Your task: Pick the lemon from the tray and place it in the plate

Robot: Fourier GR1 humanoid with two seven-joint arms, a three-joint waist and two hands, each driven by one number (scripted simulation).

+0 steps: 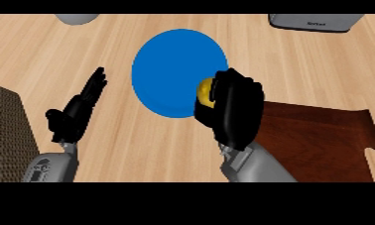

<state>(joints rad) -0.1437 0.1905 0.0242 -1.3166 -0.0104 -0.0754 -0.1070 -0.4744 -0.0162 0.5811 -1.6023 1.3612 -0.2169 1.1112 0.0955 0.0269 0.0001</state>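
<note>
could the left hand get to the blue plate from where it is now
Probably yes: the left hand rests open just left of the blue plate, with only bare counter between them.

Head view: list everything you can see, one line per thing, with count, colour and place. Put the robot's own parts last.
plate: one, blue, middle of the counter.
lemon: one, yellow, at the plate's right edge, held in the right hand.
tray: one, dark brown, lower right of the counter.
counter: one, light wood, under everything.
grey object: one, top left edge, cut off by the view.
grey appliance: one, top right edge, cut off.
dark textured object: one, brown, left edge.
left hand: one, black, open, lower left.
right hand: one, black, curled round the lemon.
forearms: two, grey, at the lower edge.
</note>
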